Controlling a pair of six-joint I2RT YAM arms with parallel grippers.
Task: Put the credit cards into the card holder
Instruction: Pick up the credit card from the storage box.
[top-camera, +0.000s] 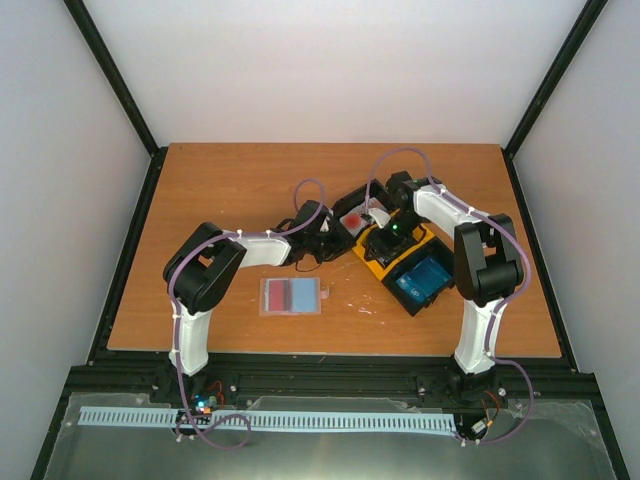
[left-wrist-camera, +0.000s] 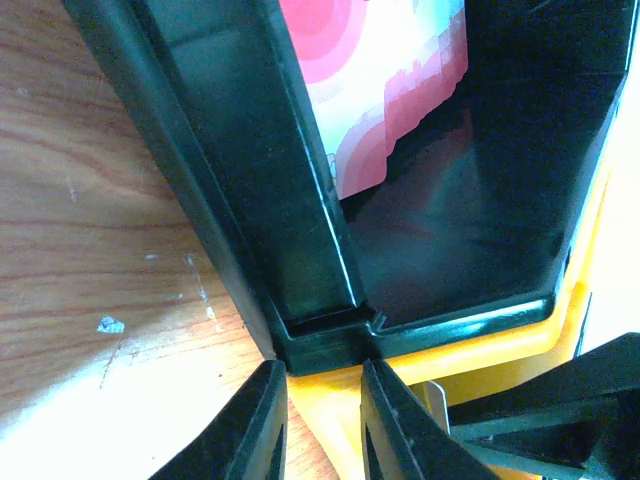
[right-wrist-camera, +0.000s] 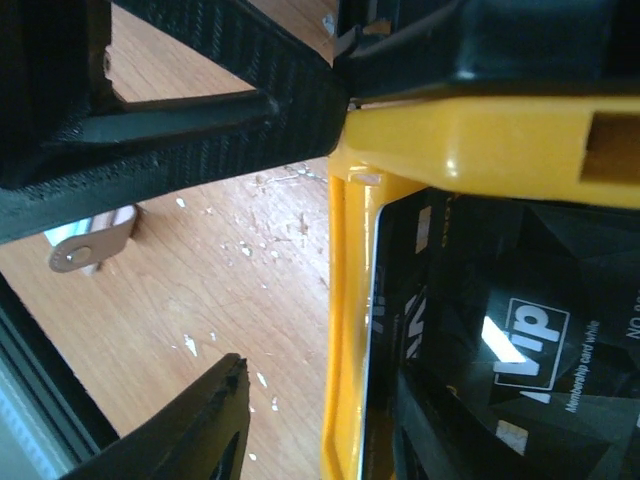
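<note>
Both arms rise from their bases, bend at the elbow and reach in toward each other, so the two wrists nearly meet. The left arm (top-camera: 205, 275) lies low, with its forearm stretched out to the right. The left gripper (top-camera: 338, 238) has its fingers (left-wrist-camera: 255, 430) close together, pinching the yellow corner of the tray (left-wrist-camera: 480, 350). The right arm (top-camera: 487, 262) stands taller and folds back to the left. The right gripper (top-camera: 380, 245) points down with its jaws apart. Both fingers show.
</note>
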